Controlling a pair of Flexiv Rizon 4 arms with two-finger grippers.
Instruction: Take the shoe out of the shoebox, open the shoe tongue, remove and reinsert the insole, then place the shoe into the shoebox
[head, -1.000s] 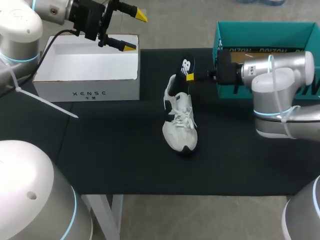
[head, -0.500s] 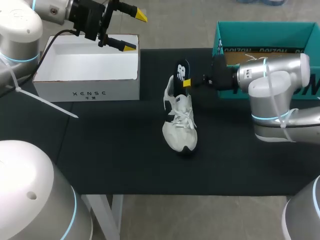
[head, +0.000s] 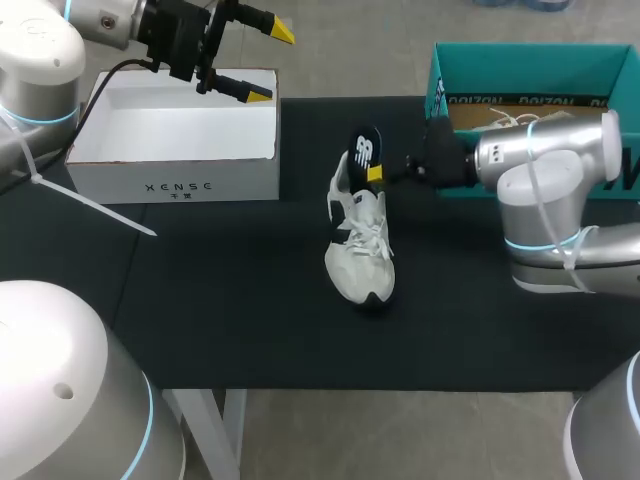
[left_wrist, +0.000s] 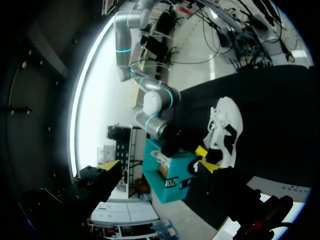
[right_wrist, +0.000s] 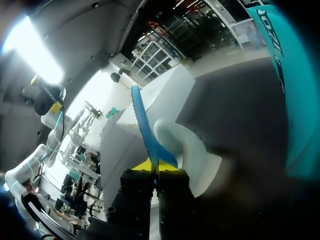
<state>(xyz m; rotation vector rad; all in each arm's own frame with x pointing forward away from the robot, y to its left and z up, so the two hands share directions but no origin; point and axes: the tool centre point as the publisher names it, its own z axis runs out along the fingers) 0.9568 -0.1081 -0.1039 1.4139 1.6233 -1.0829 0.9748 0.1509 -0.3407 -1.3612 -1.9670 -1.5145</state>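
Right arm (head: 545, 150): displaced over the last second toward the shoe (head: 358, 250) and slightly toward the near side of the table, with its forearm still roughly level.

Right gripper (head: 375, 172): carried along with the arm and now closer to the shoe's heel.

Insole (head: 365, 146), clamped between the fingers: shifted from a position beside and above the heel to close above the heel opening. Contact with the collar cannot be confirmed. Its printed face has turned more toward the head camera.

Teal shoebox (head: 520, 62): more of its interior is uncovered behind the arm.
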